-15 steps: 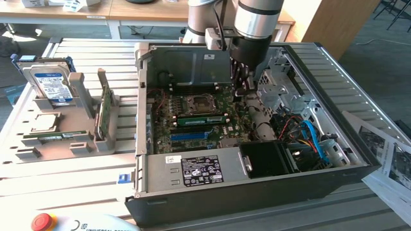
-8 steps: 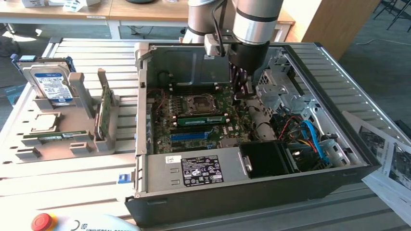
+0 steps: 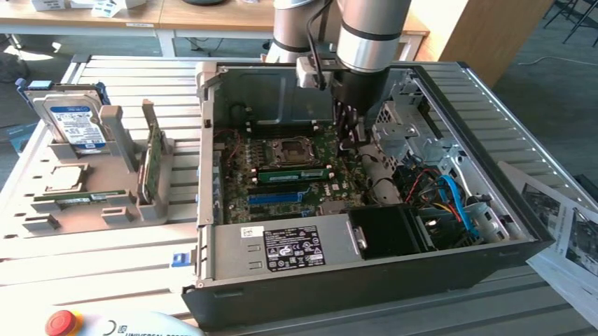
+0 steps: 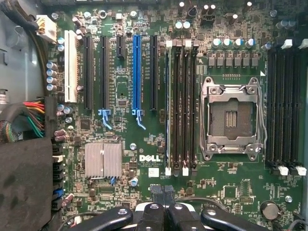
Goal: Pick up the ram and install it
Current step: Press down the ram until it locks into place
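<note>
One ram [image 3: 291, 175], a narrow green stick, stands in a slot on the motherboard [image 3: 280, 199] inside the open computer case. In the wrist view this ram [image 4: 168, 106] shows edge-on in the slot nearest the blue connector, beside three bare black slots. A second, similar stick [image 3: 89, 198] lies in the grey fixture at the exterior view's left. My gripper [image 3: 351, 140] hangs inside the case above the board, beyond the seated ram and to its right. Its black fingers [image 4: 163, 195] are shut together with nothing between them.
The grey fixture [image 3: 112, 210] also holds hard drives [image 3: 77, 122], a processor [image 3: 64, 180] and a broader green card on edge [image 3: 150, 161]. Inside the case are the bare processor socket [image 4: 232, 118], a grey power supply [image 3: 393, 231], cables [image 3: 449, 196] and a drive cage [image 3: 407, 133]. A red stop button [image 3: 61, 322] sits at the front.
</note>
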Controlling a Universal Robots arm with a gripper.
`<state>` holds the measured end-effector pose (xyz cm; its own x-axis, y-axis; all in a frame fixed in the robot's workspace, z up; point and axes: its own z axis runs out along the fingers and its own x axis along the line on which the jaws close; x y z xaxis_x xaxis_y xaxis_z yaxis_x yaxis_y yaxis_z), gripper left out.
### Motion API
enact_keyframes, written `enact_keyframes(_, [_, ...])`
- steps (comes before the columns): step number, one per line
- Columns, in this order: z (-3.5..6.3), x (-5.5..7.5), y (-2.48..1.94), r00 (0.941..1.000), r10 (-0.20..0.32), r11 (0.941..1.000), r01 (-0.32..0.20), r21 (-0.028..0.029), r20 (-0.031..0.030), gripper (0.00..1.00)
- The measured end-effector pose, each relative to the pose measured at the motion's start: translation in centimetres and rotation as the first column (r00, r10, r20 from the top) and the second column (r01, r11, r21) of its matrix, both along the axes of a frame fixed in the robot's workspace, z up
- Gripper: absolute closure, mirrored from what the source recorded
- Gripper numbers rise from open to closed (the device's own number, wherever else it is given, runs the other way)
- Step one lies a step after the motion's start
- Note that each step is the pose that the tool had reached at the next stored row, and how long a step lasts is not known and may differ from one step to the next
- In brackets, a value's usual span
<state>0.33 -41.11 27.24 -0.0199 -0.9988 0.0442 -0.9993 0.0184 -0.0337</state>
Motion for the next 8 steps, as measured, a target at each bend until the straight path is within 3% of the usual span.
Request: enact_keyframes(8, [-0.76,-0.07,0.0,1.0,-0.001,1.0,0.001,-0.0001,0.0033,0.89])
